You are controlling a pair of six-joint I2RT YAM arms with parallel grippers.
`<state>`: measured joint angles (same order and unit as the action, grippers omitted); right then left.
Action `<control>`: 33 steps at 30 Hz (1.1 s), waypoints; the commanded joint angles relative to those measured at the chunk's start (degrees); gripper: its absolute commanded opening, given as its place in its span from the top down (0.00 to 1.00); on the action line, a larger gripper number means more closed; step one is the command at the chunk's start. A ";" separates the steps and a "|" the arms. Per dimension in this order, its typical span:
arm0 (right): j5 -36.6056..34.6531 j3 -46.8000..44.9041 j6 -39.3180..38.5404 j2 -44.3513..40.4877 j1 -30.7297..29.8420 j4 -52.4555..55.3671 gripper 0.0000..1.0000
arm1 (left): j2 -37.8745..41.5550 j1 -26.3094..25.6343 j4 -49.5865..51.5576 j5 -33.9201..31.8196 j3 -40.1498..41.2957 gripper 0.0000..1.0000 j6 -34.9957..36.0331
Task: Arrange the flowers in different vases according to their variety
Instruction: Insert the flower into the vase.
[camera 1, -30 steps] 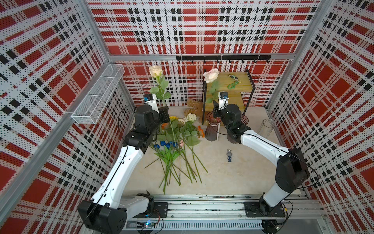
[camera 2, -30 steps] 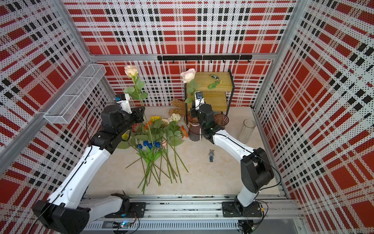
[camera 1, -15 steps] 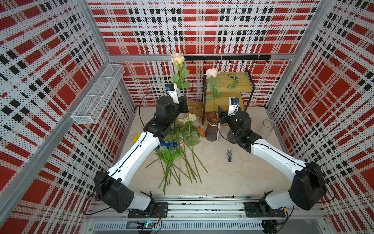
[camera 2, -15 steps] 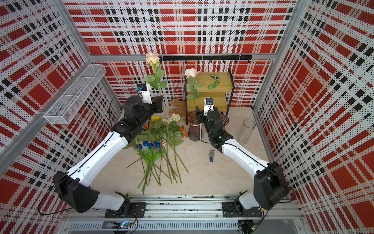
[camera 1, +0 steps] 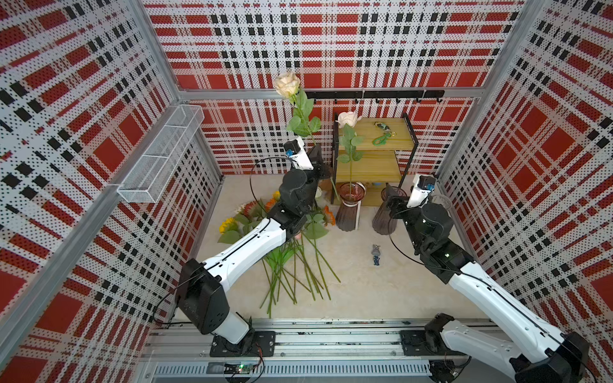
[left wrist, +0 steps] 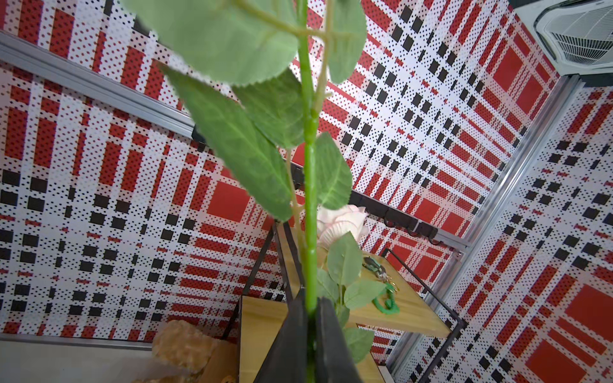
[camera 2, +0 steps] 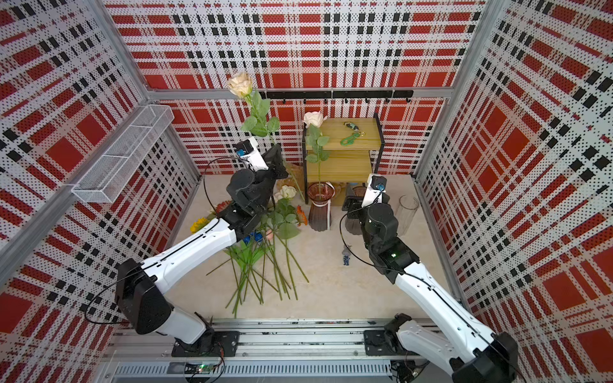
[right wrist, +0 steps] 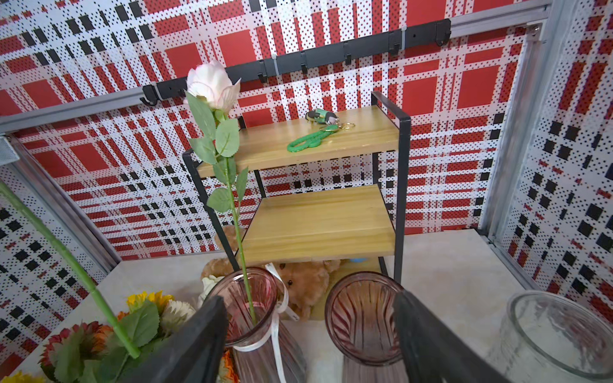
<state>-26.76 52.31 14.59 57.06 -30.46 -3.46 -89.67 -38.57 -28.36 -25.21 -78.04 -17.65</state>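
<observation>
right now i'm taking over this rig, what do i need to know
Left gripper: jaws shut on a cream rose stem, held upright above the table.
Right gripper: jaws open, empty, facing the vases.
Done: one pale rose stands in the ribboned ribbed vase.
Second ribbed vase and clear vase: empty.
To do: vase the held rose, likely with the other rose; sort the flower pile on the table.

Two ribbed vases (camera 1: 346, 215), one clear vase (camera 2: 407, 212), one shelf (camera 1: 374, 164), one wire basket (camera 1: 159, 159).
</observation>
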 commanded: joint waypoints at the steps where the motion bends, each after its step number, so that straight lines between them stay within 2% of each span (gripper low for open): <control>1: -1.29 -0.45 0.12 -1.93 0.37 3.77 0.15 | -1.88 -1.42 -8.27 -3.39 -0.31 1.00 1.83; 7: -1.63 -0.46 0.18 -3.00 0.52 5.68 0.15 | -6.54 -1.51 -10.11 -3.18 -3.26 1.00 2.48; 16: -2.50 -0.88 0.09 -4.44 0.61 7.02 0.15 | -13.84 -2.83 -18.28 -6.60 -4.90 1.00 7.75; 25: -2.94 -1.86 0.50 -5.44 0.63 8.91 0.15 | -18.49 -2.79 -19.37 -6.01 -6.60 1.00 5.93; 31: -2.42 -2.22 1.58 -4.50 0.64 8.57 0.14 | -21.08 -2.83 -16.56 -4.52 -6.33 1.00 3.71; 32: -2.33 -2.23 1.62 -4.50 0.62 8.41 0.14 | -21.43 -2.83 -15.64 -4.21 -6.55 0.94 3.35; 33: -2.33 -2.22 1.61 -4.43 0.66 8.32 0.14 | -21.92 -2.78 -14.28 -3.85 -7.16 0.80 2.90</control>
<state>-28.95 50.63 15.38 52.58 -30.20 4.75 -110.15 -41.12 -44.91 -30.28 -83.00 -13.43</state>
